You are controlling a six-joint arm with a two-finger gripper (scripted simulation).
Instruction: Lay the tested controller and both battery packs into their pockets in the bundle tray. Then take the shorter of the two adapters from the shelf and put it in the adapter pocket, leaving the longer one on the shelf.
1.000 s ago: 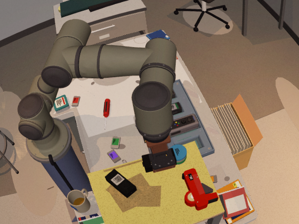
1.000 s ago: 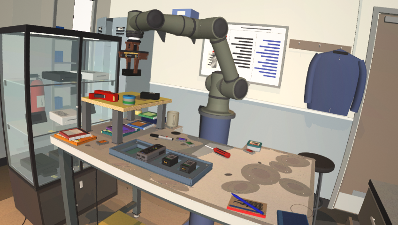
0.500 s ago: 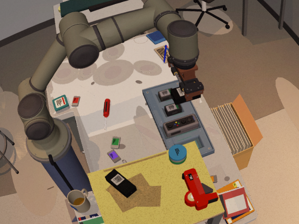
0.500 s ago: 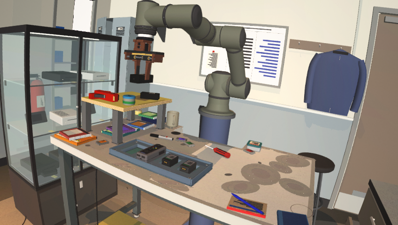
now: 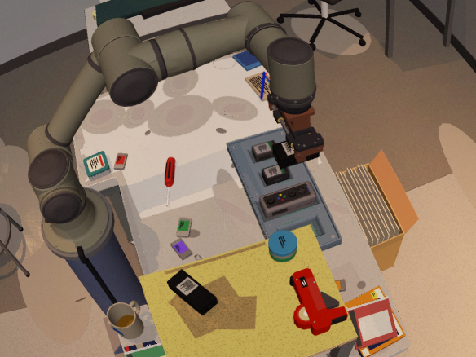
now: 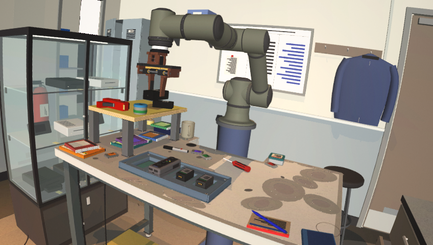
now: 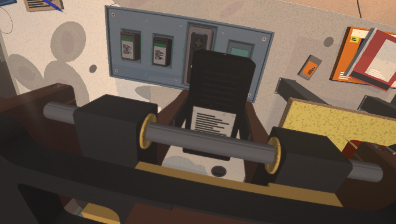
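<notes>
The adapter pocket (image 5: 320, 226) at the near end of the blue-grey bundle tray (image 5: 281, 189) is partly hidden by the corner of the yellow shelf (image 5: 248, 301). The grey controller (image 5: 288, 199) lies in its pocket. Two battery packs (image 5: 263, 150) (image 5: 275, 174) lie in theirs. The longer black adapter (image 5: 192, 291) lies on the shelf. The shorter black adapter (image 7: 219, 99) hangs high above the tray. My gripper (image 6: 155, 94) is closed around the shorter adapter.
The raised yellow shelf also carries a red tool (image 5: 316, 303) and a blue-green tape roll (image 5: 282, 244). A red screwdriver (image 5: 168, 173) lies on the table left of the tray. An orange file box (image 5: 377, 208) stands beside the table's right edge.
</notes>
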